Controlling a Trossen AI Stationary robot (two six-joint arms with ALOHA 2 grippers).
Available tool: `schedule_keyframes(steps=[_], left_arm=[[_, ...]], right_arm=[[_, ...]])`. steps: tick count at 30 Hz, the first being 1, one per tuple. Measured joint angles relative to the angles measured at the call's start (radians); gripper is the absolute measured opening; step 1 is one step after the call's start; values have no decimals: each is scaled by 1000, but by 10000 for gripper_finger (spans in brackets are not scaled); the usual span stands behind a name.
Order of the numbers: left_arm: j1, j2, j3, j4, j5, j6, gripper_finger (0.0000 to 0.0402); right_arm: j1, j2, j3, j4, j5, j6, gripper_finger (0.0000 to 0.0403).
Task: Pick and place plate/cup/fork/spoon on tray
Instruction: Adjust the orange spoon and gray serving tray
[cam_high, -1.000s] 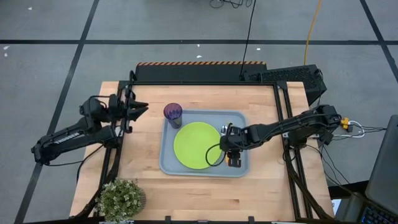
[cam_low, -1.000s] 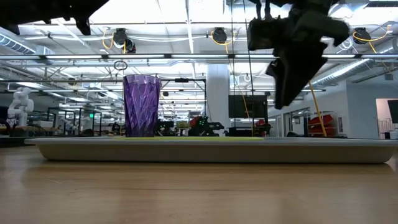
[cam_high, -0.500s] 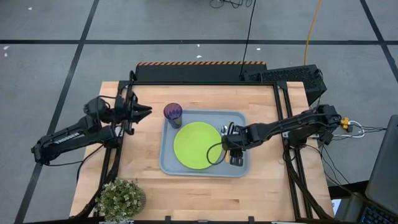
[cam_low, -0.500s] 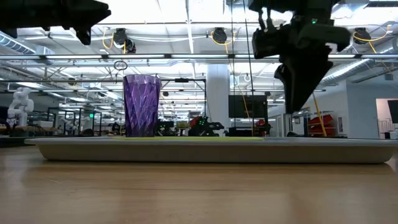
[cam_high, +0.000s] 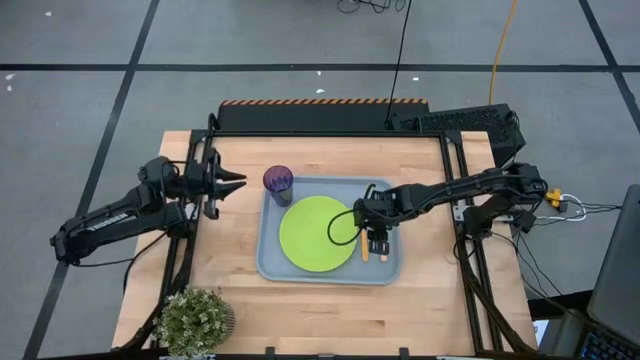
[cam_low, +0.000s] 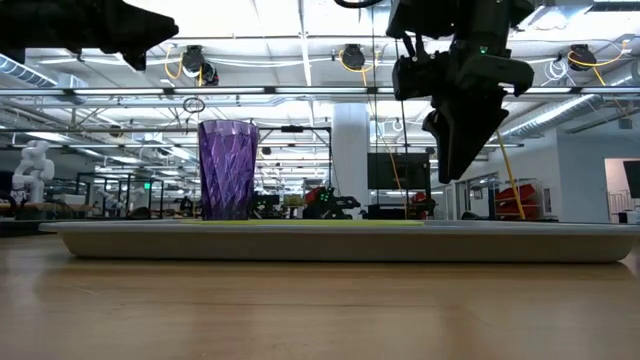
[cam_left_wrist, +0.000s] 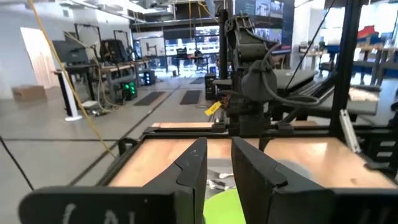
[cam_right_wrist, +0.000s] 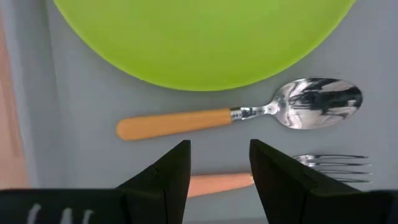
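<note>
progress: all four pieces appear to lie on the tray (cam_high: 270, 262), so the placing looks finished or close to it; what may be left is only for the arms to pull clear.
plate: lime-green plate (cam_high: 317, 233) flat in the middle of the tray.
cup: purple cup (cam_high: 278, 184) upright at the tray's far left corner, just beside the plate.
spoon: spoon (cam_right_wrist: 242, 114) on the tray floor just right of the plate, apart from the plate's edge, orange handle pointing toward the near side.
fork: fork (cam_right_wrist: 336, 166) parallel to the spoon, between it and the tray's right rim.
right end effector: right end effector (cam_right_wrist: 217, 165) released, fingers spread with nothing between them, hanging above the two utensils and clear of both.
left end effector: left end effector (cam_high: 232, 181) off the tray's far left corner over the bench (cam_high: 420, 290), aimed toward the cup; its fingers stand a little apart with nothing between them, so it grasps nothing.
hidden: in the right wrist view much of the fork's handle sits behind the right end effector's own fingers.
hard to make out: from above, the right arm covers most of the utensils, so only a strip of orange shows; in the low view the tray's rim hides the plate, spoon and fork almost wholly.
plant: potted plant (cam_high: 193, 320) on the bench's near left corner, well apart from the tray.
</note>
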Motion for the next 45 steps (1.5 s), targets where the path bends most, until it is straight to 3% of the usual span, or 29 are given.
schedule_keyframes(steps=[13, 26, 45], left_arm=[[0, 0, 0, -4, -72, 96, 76], [0, 0, 0, -34, -72, 4, 76], [0, 0, 0, -45, -72, -16, 76]], right_arm=[[-21, 0, 0, 25, -23, -8, 155], [-34, 0, -8, 28, -76, -1, 155], [-55, 0, -67, 81, -109, -19, 155]])
